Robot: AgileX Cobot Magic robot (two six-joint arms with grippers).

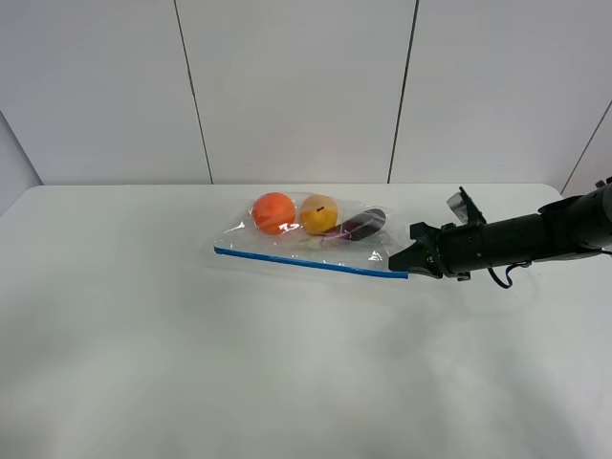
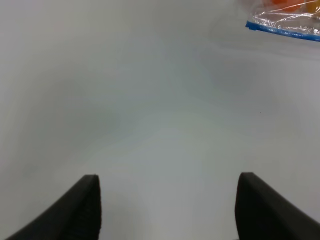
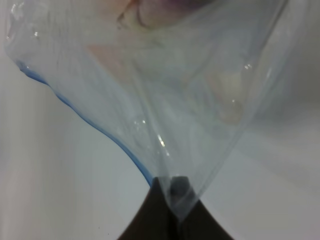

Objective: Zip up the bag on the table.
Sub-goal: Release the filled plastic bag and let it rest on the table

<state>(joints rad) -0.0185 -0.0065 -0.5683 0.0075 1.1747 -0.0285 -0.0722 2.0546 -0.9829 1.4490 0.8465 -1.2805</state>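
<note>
My right gripper point(image 3: 172, 200) was pinched shut on the corner of the bag point(image 1: 306, 239), right where the blue zipper strip point(image 1: 306, 260) ended on my right-hand side. The plastic pulled up taut into the closed fingertips in my right wrist view. The bag lay on the white table point(image 1: 191, 363), toward the far middle, with its zipper edge facing the near side; an orange fruit point(image 1: 273, 211), a yellow one point(image 1: 318, 213) and a dark item point(image 1: 363, 225) showed through it. My left gripper point(image 2: 167, 210) stood wide open over bare tabletop, holding nothing, well apart from the bag's left end. I judged that I was anchoring one end for the zip. The next move called for my left gripper to reach the strip and press along it, while my right let go of the corner.
</note>
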